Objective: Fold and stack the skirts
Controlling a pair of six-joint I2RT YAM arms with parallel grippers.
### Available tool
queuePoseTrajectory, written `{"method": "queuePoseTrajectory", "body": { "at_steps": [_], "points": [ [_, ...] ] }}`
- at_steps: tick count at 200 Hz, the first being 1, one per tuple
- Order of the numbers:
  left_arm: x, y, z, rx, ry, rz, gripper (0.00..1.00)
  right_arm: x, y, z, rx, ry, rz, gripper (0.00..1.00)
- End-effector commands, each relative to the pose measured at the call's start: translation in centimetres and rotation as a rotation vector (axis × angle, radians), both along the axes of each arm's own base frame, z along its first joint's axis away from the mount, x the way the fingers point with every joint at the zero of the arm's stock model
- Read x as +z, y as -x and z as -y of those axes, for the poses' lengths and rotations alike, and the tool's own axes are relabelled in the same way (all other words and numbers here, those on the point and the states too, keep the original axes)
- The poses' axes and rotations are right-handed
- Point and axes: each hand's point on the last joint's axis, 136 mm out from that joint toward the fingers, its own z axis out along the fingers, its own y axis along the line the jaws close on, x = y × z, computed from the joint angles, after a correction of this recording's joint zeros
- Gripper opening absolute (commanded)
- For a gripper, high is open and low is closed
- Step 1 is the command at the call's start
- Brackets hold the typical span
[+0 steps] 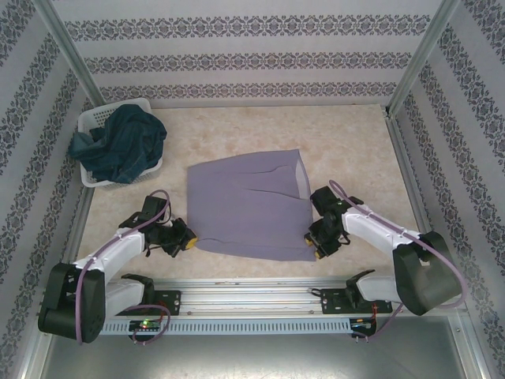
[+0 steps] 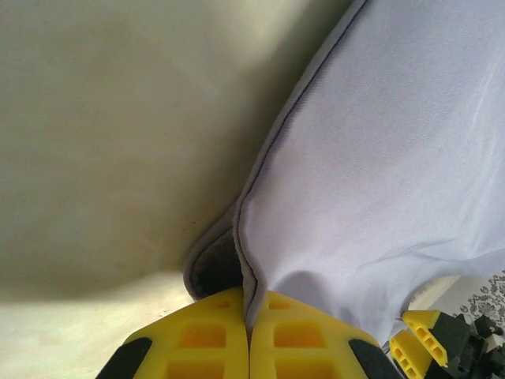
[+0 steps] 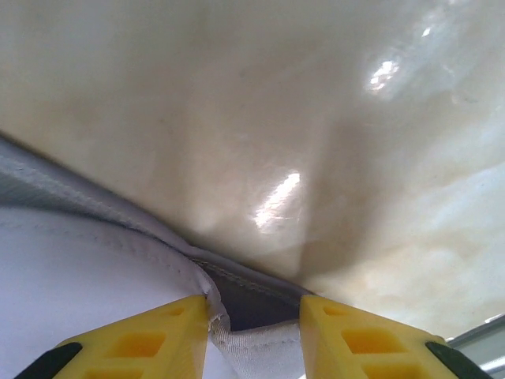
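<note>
At the middle of the pale marbled surface (image 1: 237,130), the light grey-lavender cloth skirt (image 1: 248,204) lies spread flat, and both arms are down at its near edge. The left end effector (image 2: 248,308) sits at the near-left corner, its yellow jaws pressed together with the skirt's seamed edge pinched between them, so that corner is held. Over on the near-right corner, the right end effector (image 3: 254,316) stands narrow but not closed. The stitched hem curls up into the gap and touches 1 finger, with dark space beside the other. That reads as a grasp in the making, not a secure hold.

So the step in hand looks like taking the 2 near corners for the opening fold of this skirt. The next move calls for the right jaws to close onto the hem. Then both arms should lift together and carry the near edge toward the far edge, level, so the cloth doubles over without skewing. Far left, the dark teal-blue denim-like skirt (image 1: 126,142) slumps in a heap over the white plastic mesh basket (image 1: 110,107), unfolded, waiting its turn.
</note>
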Motion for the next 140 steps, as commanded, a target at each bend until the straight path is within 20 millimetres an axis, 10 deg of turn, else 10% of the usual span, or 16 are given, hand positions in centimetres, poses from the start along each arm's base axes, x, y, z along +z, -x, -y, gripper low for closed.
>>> {"method": "queuePoseTrajectory", "body": {
  "at_steps": [1, 99, 140],
  "points": [
    [0.5, 0.1, 0.5, -0.044, 0.01, 0.009, 0.01, -0.4, 0.5, 0.7, -0.002, 0.034, -0.004, 0.33],
    [3.2, -1.7, 0.2, -0.054, -0.029, 0.104, 0.0, 2.9, -3.4, 1.4, 0.172, 0.051, 0.285, 0.0],
    [12.4, -6.5, -1.7, -0.077, -0.178, 0.356, 0.0, 15.8, -11.1, 0.1, 0.309, -0.055, 0.892, 0.0]
  ]
}}
